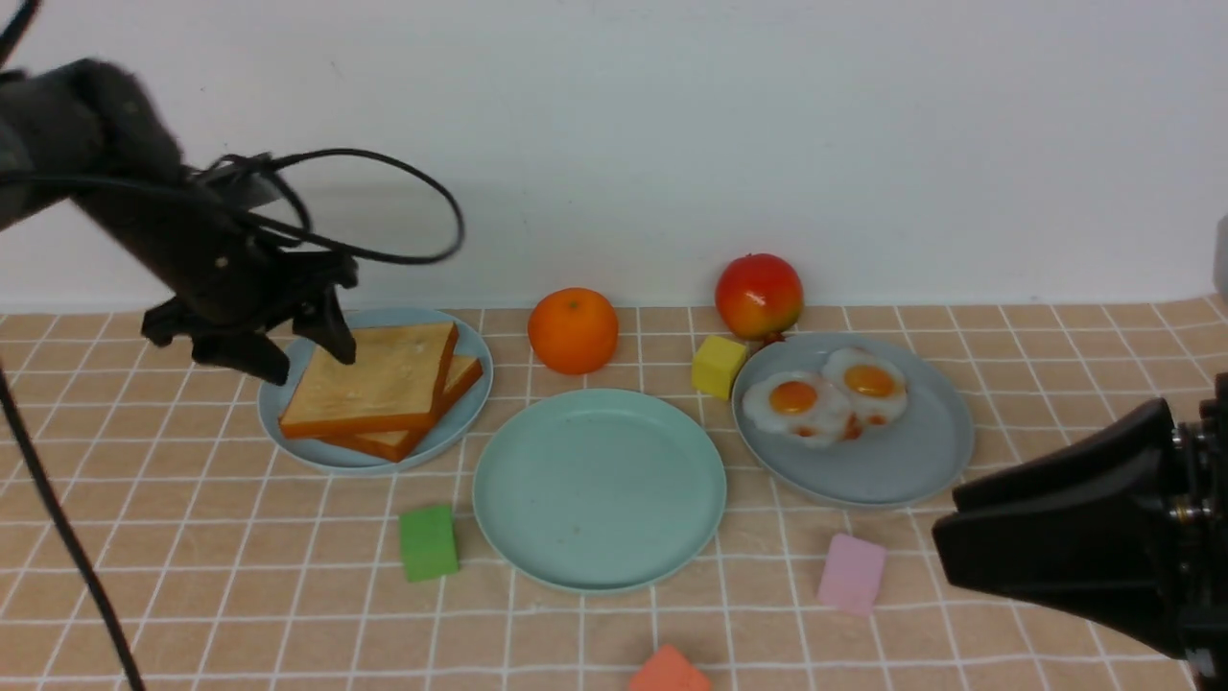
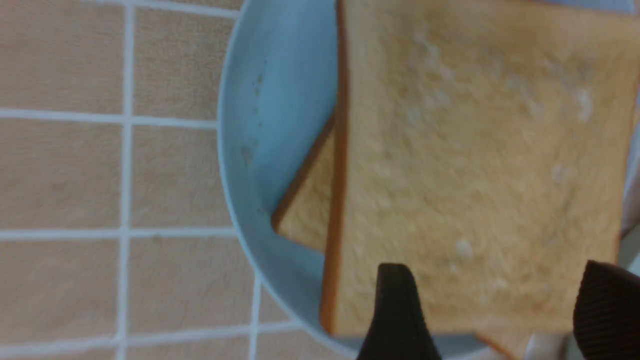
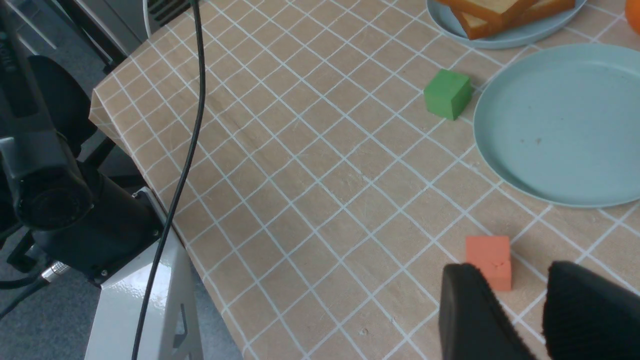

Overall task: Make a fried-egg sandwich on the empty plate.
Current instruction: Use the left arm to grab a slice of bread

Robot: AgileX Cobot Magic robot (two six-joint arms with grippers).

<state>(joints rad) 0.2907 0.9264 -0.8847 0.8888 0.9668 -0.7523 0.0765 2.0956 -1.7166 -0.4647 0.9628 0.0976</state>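
Now, from the front: the left arm (image 1: 192, 250) hangs over the far-left edge of a sky-blue plate (image 1: 317, 451), its jaws apart just above the upper of two stacked toast slices (image 1: 369, 379). The mint-green plate (image 1: 600, 489) sits bare at the table's (image 1: 192, 576) centre. Right of it, two fried eggs (image 1: 825, 398) lie side by side on a grey-blue plate (image 1: 892, 461). An orange (image 1: 573, 329), a red apple (image 1: 758, 295) and a yellow block (image 1: 718, 365) stand beyond; green (image 1: 428, 542), pink (image 1: 851, 573) and orange-red (image 1: 669, 672) blocks lie nearer. The right arm (image 1: 1065, 537) waits raised at the near right.

Left wrist: two dark fingers (image 2: 395, 310) stand wide apart over one edge of the top slice (image 2: 475, 165) (gripping nothing).

Right wrist: the fingers (image 3: 475, 315) show a gap, so these jaws are apart too, nothing between them, with the orange-red block (image 3: 489, 260) just past them and the mint-green plate (image 3: 565, 125) farther off.
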